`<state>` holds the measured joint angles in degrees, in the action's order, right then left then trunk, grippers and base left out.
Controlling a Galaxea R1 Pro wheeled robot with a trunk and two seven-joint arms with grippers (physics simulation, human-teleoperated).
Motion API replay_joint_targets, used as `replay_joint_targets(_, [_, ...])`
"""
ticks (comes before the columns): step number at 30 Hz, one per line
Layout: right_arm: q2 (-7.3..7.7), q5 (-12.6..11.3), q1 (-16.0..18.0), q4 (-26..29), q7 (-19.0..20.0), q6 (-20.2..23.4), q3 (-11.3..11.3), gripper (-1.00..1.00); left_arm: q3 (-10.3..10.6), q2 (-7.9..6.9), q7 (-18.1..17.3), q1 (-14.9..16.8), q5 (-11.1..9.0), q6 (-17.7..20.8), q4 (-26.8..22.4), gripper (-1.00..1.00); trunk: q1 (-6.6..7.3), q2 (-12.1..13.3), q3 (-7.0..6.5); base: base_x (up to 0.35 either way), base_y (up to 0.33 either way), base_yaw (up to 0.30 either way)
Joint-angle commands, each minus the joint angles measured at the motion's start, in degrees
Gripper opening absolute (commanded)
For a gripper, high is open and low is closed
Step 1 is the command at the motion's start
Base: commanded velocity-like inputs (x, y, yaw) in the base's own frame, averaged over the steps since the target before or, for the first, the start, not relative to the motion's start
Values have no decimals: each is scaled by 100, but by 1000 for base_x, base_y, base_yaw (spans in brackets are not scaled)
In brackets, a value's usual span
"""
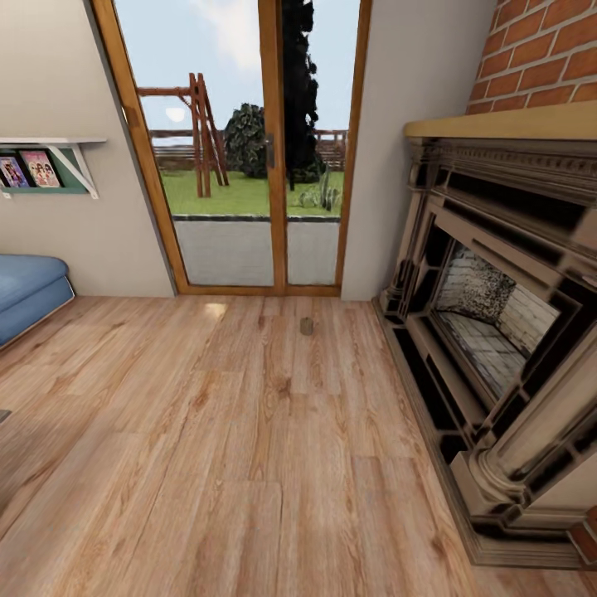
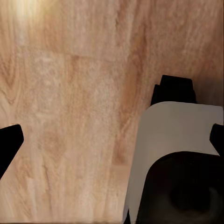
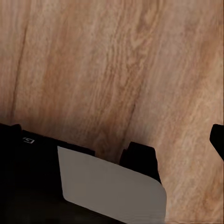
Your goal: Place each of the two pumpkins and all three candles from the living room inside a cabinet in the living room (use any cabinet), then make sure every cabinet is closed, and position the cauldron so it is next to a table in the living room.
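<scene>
Head view: one short, stout grey-brown candle point(image 1: 307, 326) stands alone on the light wood plank floor point(image 1: 249, 464), far ahead near the wood-framed glass door point(image 1: 249, 166), left of the ornate dark fireplace surround point(image 1: 497, 332). It is not yet stowed, so I judge much remains.

Left wrist view: floor and robot body; whether that gripper is open or closed, I cannot tell.

Right wrist view: likewise undeterminable.

Body: matte black housings point(image 2: 186, 191) with pale grey-white rounded panels point(image 3: 112, 191); black pincer fingertips point(image 2: 8, 144) at frame edges; small white marking on black casing point(image 3: 29, 140).
</scene>
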<state>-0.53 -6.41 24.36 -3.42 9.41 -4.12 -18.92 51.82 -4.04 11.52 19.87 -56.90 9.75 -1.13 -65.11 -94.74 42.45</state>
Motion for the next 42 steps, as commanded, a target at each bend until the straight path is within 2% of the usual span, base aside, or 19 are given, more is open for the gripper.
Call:
replay_joint_targets(1, [2, -1, -24, 1, 0, -5, 2, 100, 2, 0, 0, -12, 2, -2, -1, 100, 0, 0, 0, 0, 0, 0])
replay_joint_targets(9, [2, -1, -351, -1, 0, -27, 2, 100, 17, 30, -2, -132, 3, -8, -13, 100, 0, 0, 0, 0, 0, 0])
replay_joint_targets(15, [4, 7, -402, 6, 0, -28, 2, 100, 21, 33, -5, -200, 3, -12, -18, 100, 0, 0, 0, 0, 0, 0])
replay_joint_targets(18, [8, 2, -405, -3, -8, -28, 2, 100, 21, 21, -57, -204, -4, -130, -19, 100, 0, 0, 0, 0, 0, 0])
replay_joint_targets(21, [9, 1, -419, -19, -120, -28, 2, 100, 21, 19, -226, -206, -5, -275, -15, 100, 0, 0, 0, 0, 0, 0])
replay_joint_targets(23, [9, 7, -469, -11, -352, -28, 2, 100, 21, 18, -383, -206, -5, -330, -12, 100, 0, 0, 0, 0, 0, 0])
replay_joint_targets(24, [9, 7, -516, -5, -689, -70, 2, 100, 21, 18, -490, -206, -6, -369, -14, 100, 0, 0, 0, 0, 0, 0])
replay_joint_targets(26, [9, 4, -526, -11, -769, -127, 2, 100, 21, 18, -509, -207, -6, -398, -16, 100, 0, 0, 0, 0, 0, 0])
replay_joint_targets(35, [-8, -46, -591, -9, -858, -441, 2, 100, 21, 41, -538, -205, -14, -453, -23, 100, 0, 0, 0, 6, 0, 0])
replay_joint_targets(42, [-26, -44, -615, -10, -860, -491, 2, 100, 21, 39, -747, -207, -14, -451, -19, 100, 0, 0, 0, 257, 0, 0])
